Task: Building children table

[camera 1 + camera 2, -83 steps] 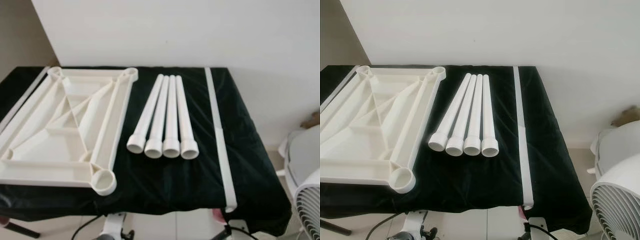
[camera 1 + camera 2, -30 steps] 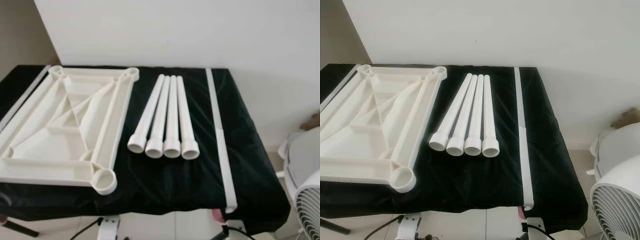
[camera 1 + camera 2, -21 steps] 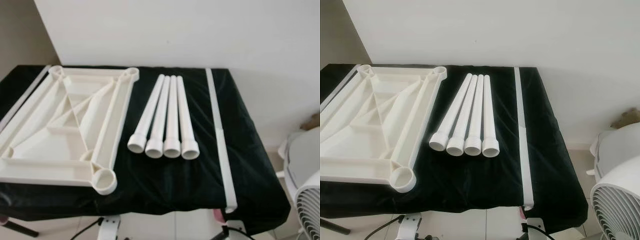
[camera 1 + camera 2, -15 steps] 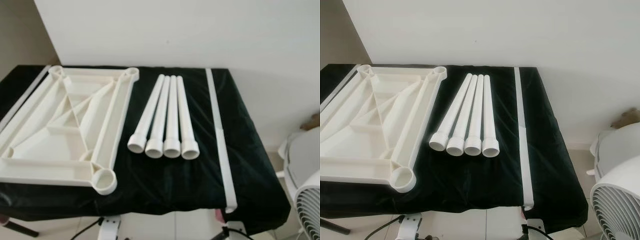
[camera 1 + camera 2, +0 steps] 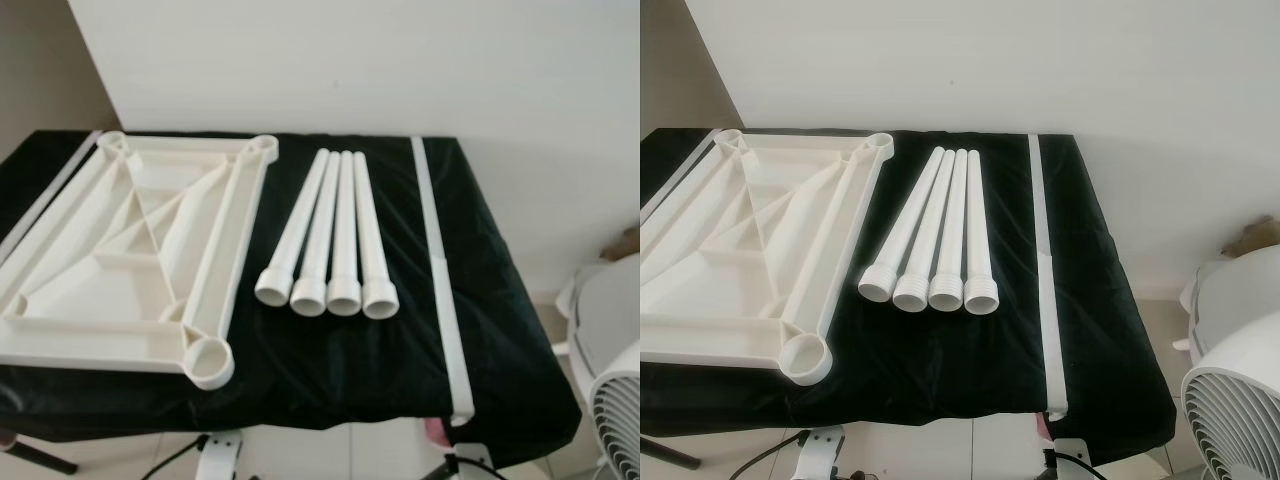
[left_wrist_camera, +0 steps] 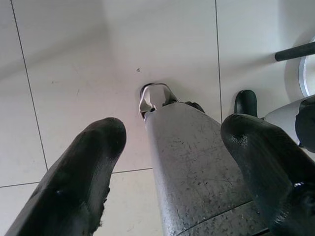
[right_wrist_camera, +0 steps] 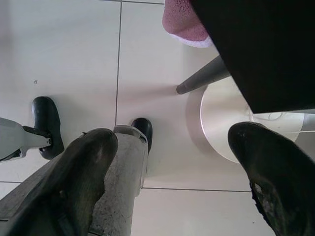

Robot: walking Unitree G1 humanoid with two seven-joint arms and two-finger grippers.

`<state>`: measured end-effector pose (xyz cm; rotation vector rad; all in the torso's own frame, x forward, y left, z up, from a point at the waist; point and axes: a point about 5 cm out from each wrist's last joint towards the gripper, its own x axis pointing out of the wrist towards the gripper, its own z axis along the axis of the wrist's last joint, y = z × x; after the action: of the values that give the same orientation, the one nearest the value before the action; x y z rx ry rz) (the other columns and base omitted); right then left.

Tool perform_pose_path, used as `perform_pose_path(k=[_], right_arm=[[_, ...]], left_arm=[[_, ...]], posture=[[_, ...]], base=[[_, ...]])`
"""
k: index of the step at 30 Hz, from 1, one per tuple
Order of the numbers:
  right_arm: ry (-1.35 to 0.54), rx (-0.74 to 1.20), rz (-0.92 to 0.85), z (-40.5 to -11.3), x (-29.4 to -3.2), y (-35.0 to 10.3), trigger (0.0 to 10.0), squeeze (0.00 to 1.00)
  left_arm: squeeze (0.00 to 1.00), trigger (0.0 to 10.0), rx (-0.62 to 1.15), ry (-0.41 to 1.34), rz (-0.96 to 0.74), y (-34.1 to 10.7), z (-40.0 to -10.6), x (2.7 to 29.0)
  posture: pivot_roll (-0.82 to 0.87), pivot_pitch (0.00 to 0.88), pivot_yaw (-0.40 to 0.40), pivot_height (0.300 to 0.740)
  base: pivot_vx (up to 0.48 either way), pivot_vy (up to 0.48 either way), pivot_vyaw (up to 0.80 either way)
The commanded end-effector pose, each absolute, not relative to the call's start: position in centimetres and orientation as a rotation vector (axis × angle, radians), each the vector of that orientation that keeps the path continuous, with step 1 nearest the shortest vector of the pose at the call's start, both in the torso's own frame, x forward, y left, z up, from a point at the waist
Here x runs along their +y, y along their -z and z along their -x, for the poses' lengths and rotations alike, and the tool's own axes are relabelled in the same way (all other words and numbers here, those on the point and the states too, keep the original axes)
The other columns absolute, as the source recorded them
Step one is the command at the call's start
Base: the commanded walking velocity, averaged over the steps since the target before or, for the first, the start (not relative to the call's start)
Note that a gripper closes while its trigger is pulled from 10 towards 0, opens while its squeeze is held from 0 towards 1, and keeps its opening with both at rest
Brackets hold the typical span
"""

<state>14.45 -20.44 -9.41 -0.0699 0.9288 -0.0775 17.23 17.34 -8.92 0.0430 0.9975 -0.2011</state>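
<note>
**White table parts laid out on black cloth, both my arms hanging**

From my head cameras: I can read no brand, label or writing on anything. A table draped in glossy black cloth (image 5: 500, 290) stands against a plain white wall. On its left lies the tabletop (image 5: 130, 260), upside down: smooth white moulded plastic, with raised ribs running diagonally and across, and a round open socket at each corner I can see; the near right socket (image 5: 209, 361) sits at the cloth's near edge. Just right of it lie four table legs (image 5: 335, 235), white tapered tubes side by side and touching, their wider, hollow, ridged ends toward me. Further right, apart from the legs, a long flat white strip (image 5: 1042, 270) runs from far to near across the cloth. At far right, off the table, stands a white fan with a slatted grille (image 5: 1232, 415).

From my left wrist: my left gripper (image 6: 179, 167) hangs over pale floor tiles, its two matte black fingers spread wide with nothing between them but my own scuffed silver leg (image 6: 192, 172) beyond.

From my right wrist: my right gripper (image 7: 179, 172) also hangs spread wide and empty above the tiles, near a round white base (image 7: 216, 123) with a grey pole and the dark edge of the cloth.
</note>
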Motion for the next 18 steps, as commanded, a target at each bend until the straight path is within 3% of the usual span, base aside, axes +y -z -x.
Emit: perform_pose_path(k=[1,11,18], right_arm=[[0.086,0.957,0.064,-13.75,-20.46,9.7,10.0,0.0],[0.092,0.956,0.057,-13.68,-20.43,9.72,10.0,0.0],[0.094,0.954,0.053,-13.75,-20.41,9.7,10.0,0.0]], left_arm=[[0.0,10.0,1.033,0.182,-0.053,9.34,-16.41,17.38],[0.0,10.0,1.052,0.172,-0.047,9.5,-16.02,17.54],[0.0,10.0,1.056,0.166,-0.047,9.51,-15.99,17.66]], posture=[[-0.02,0.0,0.002,0.74],[-0.02,0.0,0.005,0.74],[-0.02,0.0,0.006,0.74]], base=[[0.0,0.0,0.0],[0.0,0.0,0.0],[0.0,0.303,0.0]])
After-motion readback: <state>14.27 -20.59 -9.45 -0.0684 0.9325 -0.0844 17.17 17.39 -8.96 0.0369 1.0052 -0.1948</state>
